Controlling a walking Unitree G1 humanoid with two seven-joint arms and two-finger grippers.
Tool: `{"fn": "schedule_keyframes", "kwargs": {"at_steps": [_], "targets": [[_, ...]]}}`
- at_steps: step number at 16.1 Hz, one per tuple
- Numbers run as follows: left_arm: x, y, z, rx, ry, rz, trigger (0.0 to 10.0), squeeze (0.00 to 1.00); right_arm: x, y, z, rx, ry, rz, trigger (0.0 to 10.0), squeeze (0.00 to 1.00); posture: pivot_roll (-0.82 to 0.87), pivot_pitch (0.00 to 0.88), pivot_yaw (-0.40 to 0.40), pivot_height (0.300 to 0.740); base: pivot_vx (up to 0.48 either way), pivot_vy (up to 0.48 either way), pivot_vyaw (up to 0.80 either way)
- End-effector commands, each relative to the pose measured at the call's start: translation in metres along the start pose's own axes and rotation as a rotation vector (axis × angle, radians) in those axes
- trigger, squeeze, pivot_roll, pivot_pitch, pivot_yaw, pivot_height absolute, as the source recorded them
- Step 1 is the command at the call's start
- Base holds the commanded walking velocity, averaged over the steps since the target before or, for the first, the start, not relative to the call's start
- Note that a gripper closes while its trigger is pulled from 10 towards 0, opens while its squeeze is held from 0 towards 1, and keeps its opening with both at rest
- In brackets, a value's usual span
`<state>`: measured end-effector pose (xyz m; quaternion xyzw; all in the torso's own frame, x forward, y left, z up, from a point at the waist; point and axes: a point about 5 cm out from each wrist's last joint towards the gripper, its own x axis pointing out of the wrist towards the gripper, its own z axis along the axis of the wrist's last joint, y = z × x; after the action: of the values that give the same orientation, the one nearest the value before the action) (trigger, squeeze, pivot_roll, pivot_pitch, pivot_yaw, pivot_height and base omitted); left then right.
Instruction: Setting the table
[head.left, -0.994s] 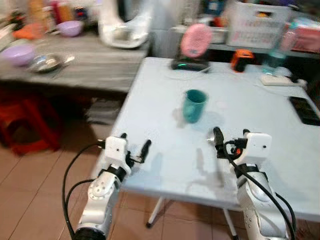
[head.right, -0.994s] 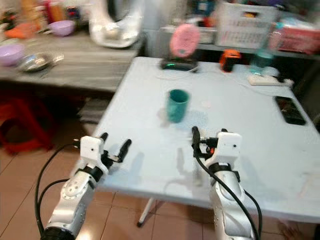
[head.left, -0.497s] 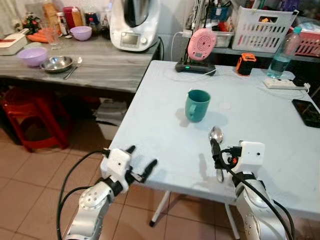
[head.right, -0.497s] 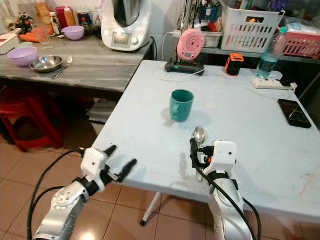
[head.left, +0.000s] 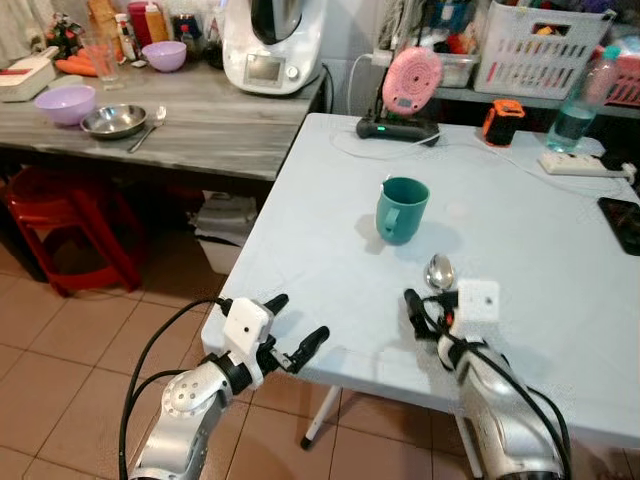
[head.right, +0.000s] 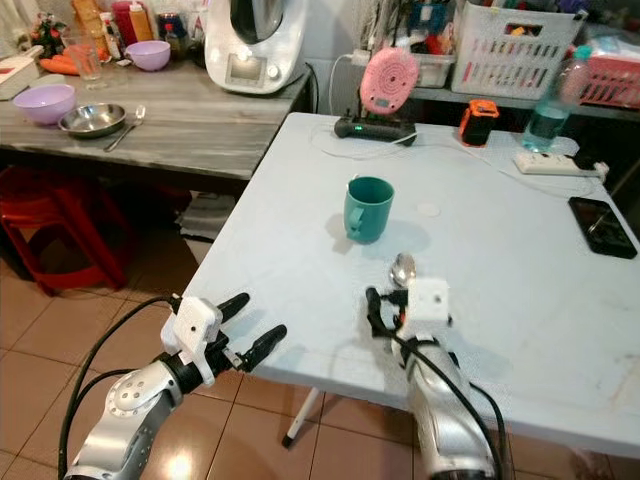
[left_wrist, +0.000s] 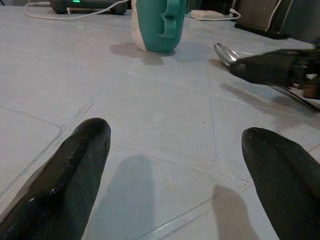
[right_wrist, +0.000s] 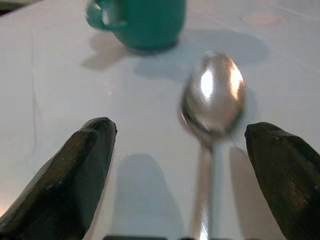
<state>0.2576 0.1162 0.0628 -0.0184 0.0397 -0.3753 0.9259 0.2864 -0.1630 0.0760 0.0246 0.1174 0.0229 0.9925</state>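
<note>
A teal mug (head.left: 402, 210) stands on the pale blue table (head.left: 300, 240), its handle toward me. A metal spoon (head.left: 440, 272) lies on the table just nearer than the mug, bowl toward it. My right gripper (head.left: 438, 305) sits low over the spoon's handle, open, the spoon (right_wrist: 212, 95) lying between its spread fingers (right_wrist: 75, 170) without touching them. My left gripper (head.left: 297, 322) hovers open at the table's near left edge with nothing in it; past its fingertips (left_wrist: 80, 160) I see the mug (left_wrist: 157, 25) and the spoon (left_wrist: 227, 52).
At the table's far end stand a pink round device (head.left: 412, 78), an orange object (head.left: 503, 120), a water bottle (head.left: 580, 100) and a power strip (head.left: 580, 163); a phone (head.left: 625, 222) lies at the right edge. A grey counter (head.left: 200, 130) with bowls runs left, a red stool (head.left: 60, 230) below it.
My right gripper has dropped lower toward the table's near edge, and the spoon now lies flat between its open fingers. The left gripper stays open at the edge. The camera shifted slightly.
</note>
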Motion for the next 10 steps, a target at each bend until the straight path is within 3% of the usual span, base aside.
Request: {"fn": "schedule_keyframes", "kwargs": {"at_steps": [1, 2, 3, 4, 5, 10], "targets": [[0.002, -0.005, 0.004, 0.005, -0.008, -0.046, 10.0, 0.00, 0.005, 0.000, -0.001, -0.006, 0.021, 0.002, 10.0, 0.00, -0.10, 0.000, -0.010, 0.740, 0.000, 0.000, 0.00], [0.003, -0.006, 0.004, 0.006, -0.005, -0.057, 10.0, 0.00, 0.007, 0.000, -0.001, -0.004, 0.028, -0.002, 10.0, 0.00, -0.10, 0.000, -0.012, 0.740, 0.000, 0.000, 0.00], [0.002, -0.009, 0.004, 0.004, -0.001, -0.077, 10.0, 0.00, 0.008, 0.001, -0.005, 0.012, 0.061, -0.013, 8.7, 0.00, -0.10, 0.000, -0.014, 0.740, 0.000, 0.000, 0.00], [0.002, -0.010, 0.004, 0.011, -0.001, -0.089, 10.0, 0.00, 0.009, 0.001, -0.007, 0.021, 0.073, -0.018, 8.2, 0.00, -0.10, 0.000, -0.016, 0.740, 0.000, 0.000, 0.00], [0.003, -0.010, 0.004, 0.010, 0.003, -0.092, 10.0, 0.00, 0.007, 0.003, -0.008, 0.006, 0.083, -0.016, 10.0, 0.00, -0.10, 0.000, -0.017, 0.740, 0.000, 0.000, 0.00], [0.003, -0.010, 0.003, 0.006, 0.004, -0.122, 10.0, 0.00, -0.001, -0.004, -0.011, 0.041, 0.107, -0.080, 10.0, 0.00, -0.10, 0.000, -0.013, 0.740, 0.000, 0.000, 0.00]]}}
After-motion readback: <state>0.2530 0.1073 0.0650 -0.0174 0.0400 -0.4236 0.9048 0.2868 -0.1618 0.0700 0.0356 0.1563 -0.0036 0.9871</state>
